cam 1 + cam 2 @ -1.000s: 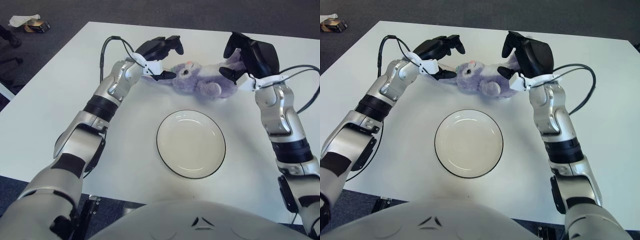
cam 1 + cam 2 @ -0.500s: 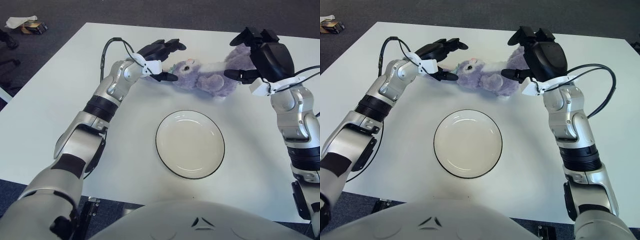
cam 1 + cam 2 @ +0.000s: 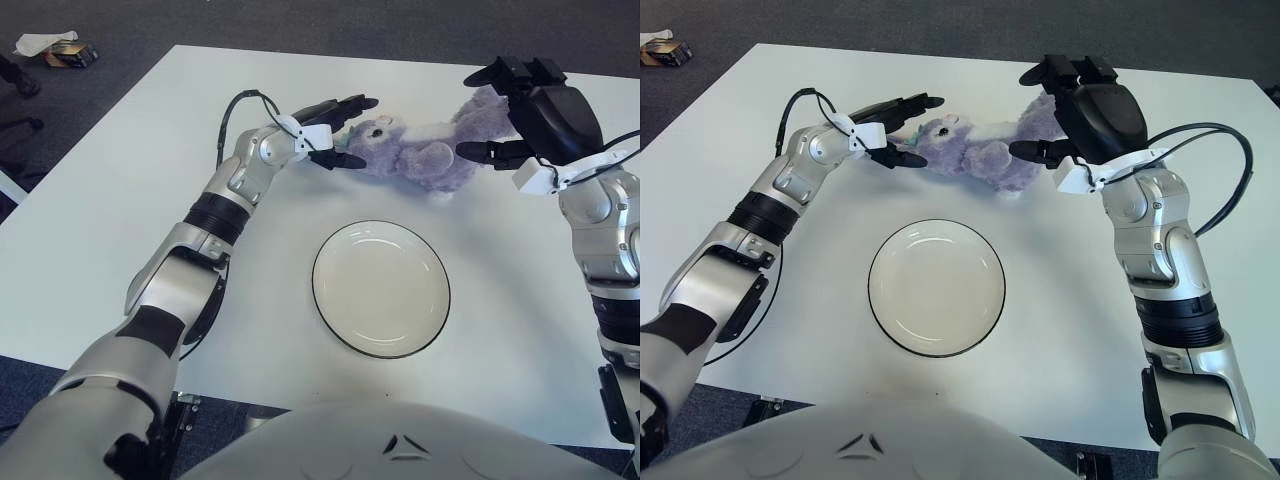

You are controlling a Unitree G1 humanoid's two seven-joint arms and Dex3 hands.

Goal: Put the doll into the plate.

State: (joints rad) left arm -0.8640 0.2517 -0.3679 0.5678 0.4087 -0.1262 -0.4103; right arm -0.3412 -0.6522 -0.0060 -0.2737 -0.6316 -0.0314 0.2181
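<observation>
White table (image 3: 120, 180); both open hands (image 3: 335, 135) (image 3: 520, 110) flanking purple doll (image 3: 420, 155).

The right hand (image 3: 1080, 105) covers the doll's (image 3: 975, 155) rear end near the table's (image 3: 760, 130) far edge, and whether its fingers touch the plush cannot be told.

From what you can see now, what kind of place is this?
Probably an office or lab: a plain white table on dark grey carpet, holding only a purple doll and a plate.
</observation>
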